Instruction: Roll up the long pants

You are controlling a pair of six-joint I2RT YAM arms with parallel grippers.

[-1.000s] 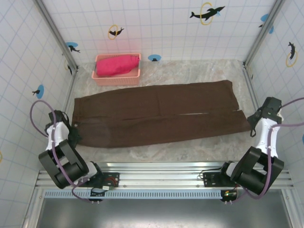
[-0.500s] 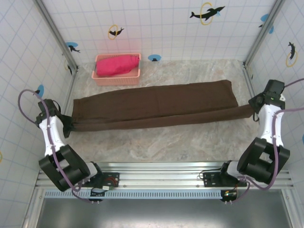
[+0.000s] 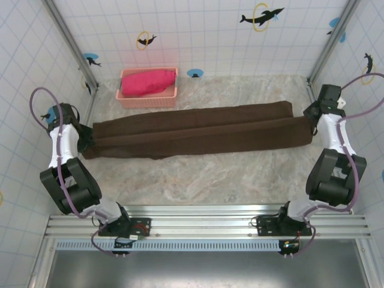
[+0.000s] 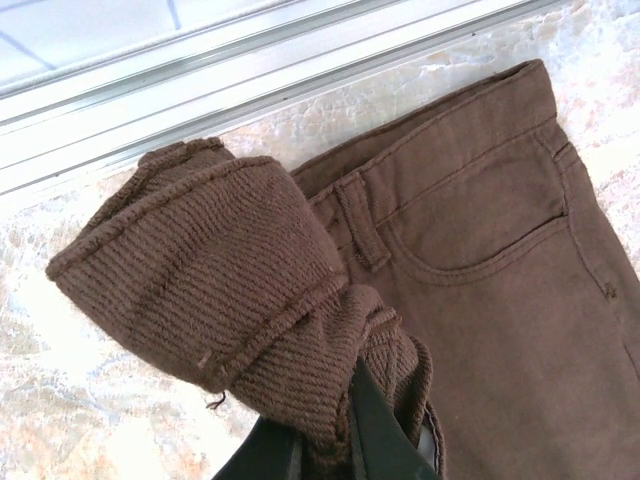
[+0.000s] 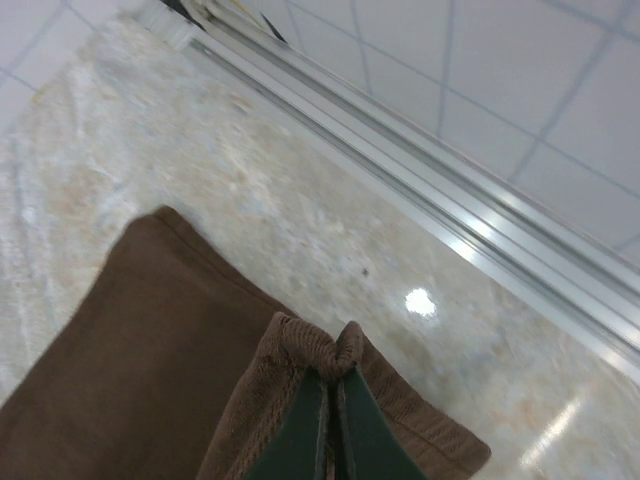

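White-and-black arms (image 3: 62,149), purple cables (image 3: 33,97), dark green fingers (image 5: 300,435)

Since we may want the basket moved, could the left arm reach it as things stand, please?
Probably not yet: the left gripper is shut on the waist end of the long pants. The basket sits close beyond it, with bare table between, so the way looks free once it lets go.

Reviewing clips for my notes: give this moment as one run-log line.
long pants: folded lengthwise, unrolled | left gripper: shut on waist end | right gripper: shut on leg hem | pink basket: behind pants, apart
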